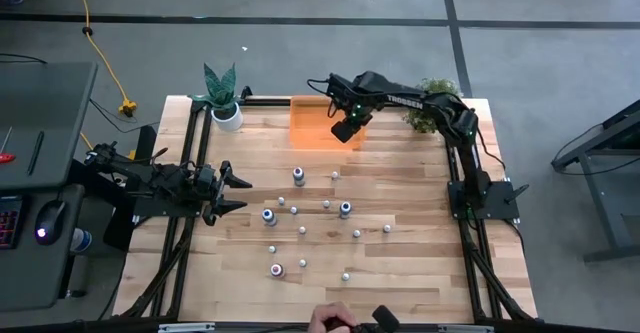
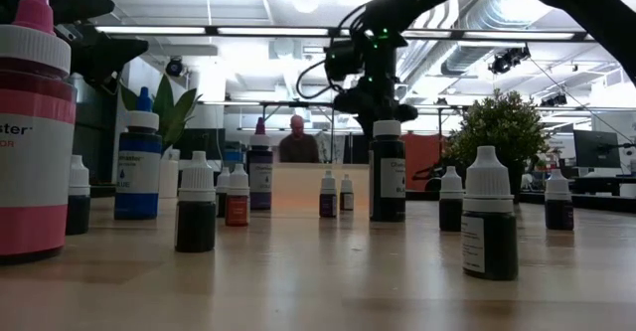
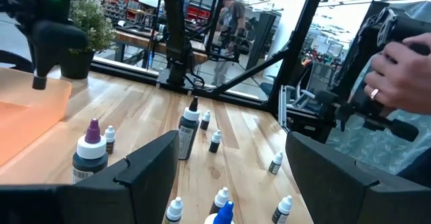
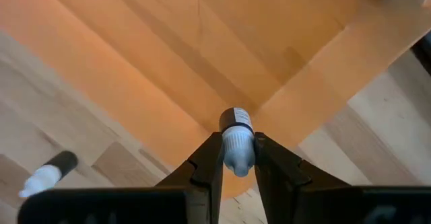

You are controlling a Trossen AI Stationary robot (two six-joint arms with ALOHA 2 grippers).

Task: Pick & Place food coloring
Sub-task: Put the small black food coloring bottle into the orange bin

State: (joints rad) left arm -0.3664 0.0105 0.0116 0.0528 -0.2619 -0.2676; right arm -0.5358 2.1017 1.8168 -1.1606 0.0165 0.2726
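Right wrist view shows a small dropper bottle point(image 4: 236, 140) with a pale cap and dark body pinched between my two fingers point(image 4: 206, 167), its cap pointing back toward my wrist, its base out over the orange tray point(image 4: 168, 42). My right gripper point(image 1: 347, 129) holds it above the tray's near edge, at the far side of the table point(image 1: 400, 273). One more little bottle point(image 4: 46, 173) lies on the wood just beside the tray. Other food coloring bottles point(image 1: 300, 176) stand scattered mid-table. My left gripper point(image 1: 238, 193) waits at the left edge, fingers spread wide.
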